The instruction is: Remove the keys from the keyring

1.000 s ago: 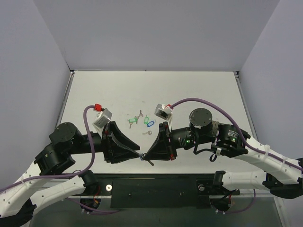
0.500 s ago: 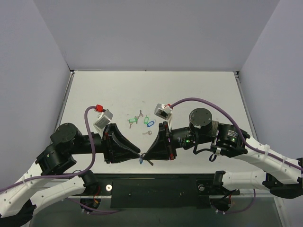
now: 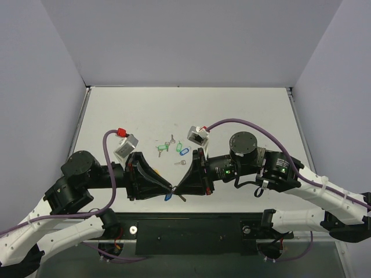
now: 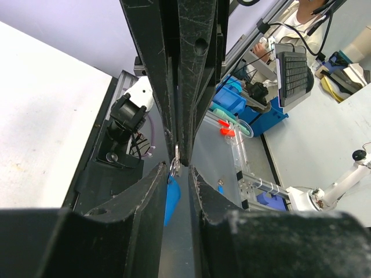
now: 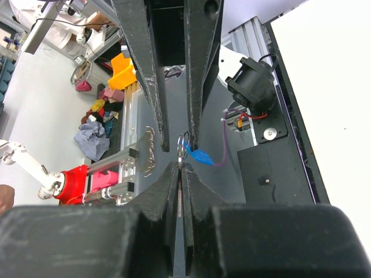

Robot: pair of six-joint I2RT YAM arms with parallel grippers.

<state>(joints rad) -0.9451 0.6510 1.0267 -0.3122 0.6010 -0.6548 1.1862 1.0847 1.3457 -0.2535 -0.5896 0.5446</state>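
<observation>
The two grippers meet tip to tip above the table's near edge. My right gripper (image 3: 178, 190) (image 5: 181, 166) is shut on a thin flat silver key (image 5: 181, 174). The keyring (image 5: 183, 145) sits just beyond its tips, and the deep-blue tag (image 5: 204, 156) (image 3: 168, 196) hangs from the ring. My left gripper (image 3: 171, 189) (image 4: 179, 171) stands narrowly open. The ring (image 4: 174, 168) and the blue tag (image 4: 171, 198) lie in its gap, against one finger. A key end (image 3: 183, 198) pokes out below the right gripper's tips. A small yellow patch shows just behind the left gripper's fingers.
Green-tagged keys (image 3: 164, 147) (image 3: 178, 146), a lighter blue tag (image 3: 184, 152) and loose small keys (image 3: 181, 163) (image 3: 172, 138) lie mid-table, behind the grippers. The black base plate (image 3: 191, 229) runs along the near edge below the held ring.
The blue tag has dropped from level with the fingertips and now hangs lower, a little to the left. The right arm has shifted slightly left, but the meeting point has hardly moved.
</observation>
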